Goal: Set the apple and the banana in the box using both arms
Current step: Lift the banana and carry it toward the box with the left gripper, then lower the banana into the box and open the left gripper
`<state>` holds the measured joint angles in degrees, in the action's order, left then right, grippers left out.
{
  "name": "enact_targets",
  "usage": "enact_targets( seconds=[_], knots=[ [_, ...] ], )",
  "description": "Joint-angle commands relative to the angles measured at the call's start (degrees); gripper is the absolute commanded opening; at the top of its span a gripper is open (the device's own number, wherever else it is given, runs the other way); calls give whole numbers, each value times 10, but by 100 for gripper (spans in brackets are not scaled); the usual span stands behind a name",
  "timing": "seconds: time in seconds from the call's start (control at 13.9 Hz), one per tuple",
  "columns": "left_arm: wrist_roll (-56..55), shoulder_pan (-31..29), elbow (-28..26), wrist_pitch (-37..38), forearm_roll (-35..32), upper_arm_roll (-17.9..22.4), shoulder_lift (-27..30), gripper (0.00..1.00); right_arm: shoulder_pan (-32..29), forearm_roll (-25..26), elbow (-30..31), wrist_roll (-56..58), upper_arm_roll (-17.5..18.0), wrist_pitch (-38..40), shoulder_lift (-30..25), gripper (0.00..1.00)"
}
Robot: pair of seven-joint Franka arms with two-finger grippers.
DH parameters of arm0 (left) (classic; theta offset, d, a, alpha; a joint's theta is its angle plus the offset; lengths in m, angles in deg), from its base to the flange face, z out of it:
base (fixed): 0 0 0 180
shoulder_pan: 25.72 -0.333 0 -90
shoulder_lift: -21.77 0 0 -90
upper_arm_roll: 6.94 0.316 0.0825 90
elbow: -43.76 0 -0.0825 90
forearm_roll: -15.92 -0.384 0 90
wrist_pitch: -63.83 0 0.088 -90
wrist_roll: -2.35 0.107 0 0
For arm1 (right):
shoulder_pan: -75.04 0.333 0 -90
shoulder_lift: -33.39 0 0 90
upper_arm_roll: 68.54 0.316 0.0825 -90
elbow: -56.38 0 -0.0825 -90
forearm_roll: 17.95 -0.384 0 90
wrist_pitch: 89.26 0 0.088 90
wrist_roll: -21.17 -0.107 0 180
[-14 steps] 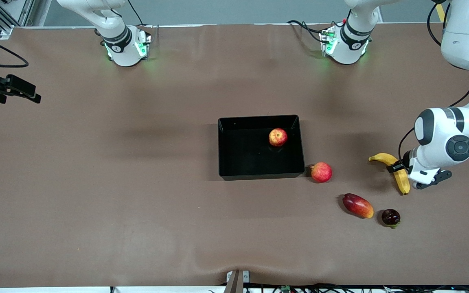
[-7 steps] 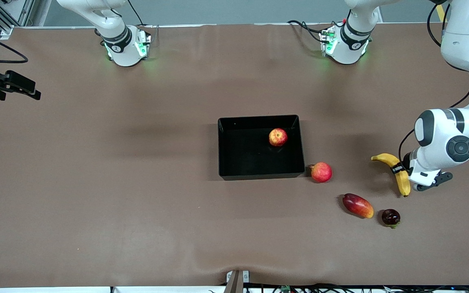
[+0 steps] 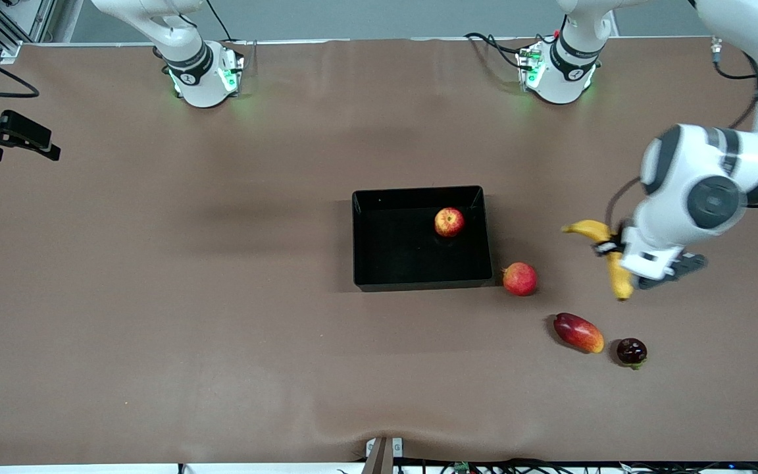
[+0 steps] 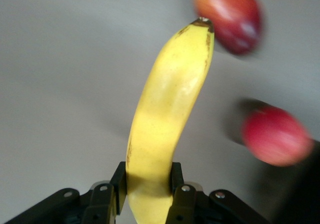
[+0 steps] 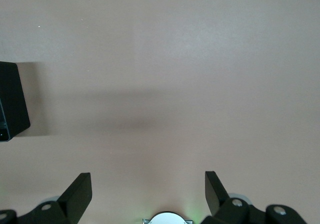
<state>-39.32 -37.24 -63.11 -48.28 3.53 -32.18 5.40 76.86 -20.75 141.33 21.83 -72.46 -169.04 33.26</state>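
The apple (image 3: 449,222) lies inside the black box (image 3: 418,284) at mid-table, near the wall toward the left arm's end. My left gripper (image 3: 607,250) is shut on the banana (image 3: 620,282) and holds it in the air above the table, between the box and the left arm's end. In the left wrist view the banana (image 4: 170,99) stands clamped between the two fingers of the gripper (image 4: 148,184). My right gripper (image 3: 47,146) waits open and empty at the right arm's end of the table; its view shows the spread gripper (image 5: 148,189) over bare table.
A pinkish-red round fruit (image 3: 519,278) lies beside the box's nearer corner. A mango (image 3: 578,332) and a dark round fruit (image 3: 631,351) lie nearer the front camera. Both red fruits show blurred under the banana, the mango (image 4: 227,14) and the round one (image 4: 275,136). A black object (image 5: 10,102) sits at the right wrist view's edge.
My left gripper has lifted the banana off the table and carried it toward the box. The right gripper has drifted slightly. The fruits on the table have not moved.
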Motion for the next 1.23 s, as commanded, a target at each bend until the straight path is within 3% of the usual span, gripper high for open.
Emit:
enact_targets(
  seconds=[0.0, 0.36, 0.58, 1.15],
  knots=[
    [-111, 11, 32, 10, 12, -69, -33, 0, 5, 3, -10, 2, -1, -6, 3, 100],
    [-281, 148, 133, 4, 4, -79, -124, 0, -3, 2, -10, 4, -3, -8, 8, 100],
    [-302, 205, 177, -9, 3, -76, -169, 0, 0, 4, -10, 4, -2, -9, 8, 100],
    [-322, 285, 185, -85, -58, -70, -242, 0, -2, -1, -11, 0, -3, -7, 7, 100]
  ],
)
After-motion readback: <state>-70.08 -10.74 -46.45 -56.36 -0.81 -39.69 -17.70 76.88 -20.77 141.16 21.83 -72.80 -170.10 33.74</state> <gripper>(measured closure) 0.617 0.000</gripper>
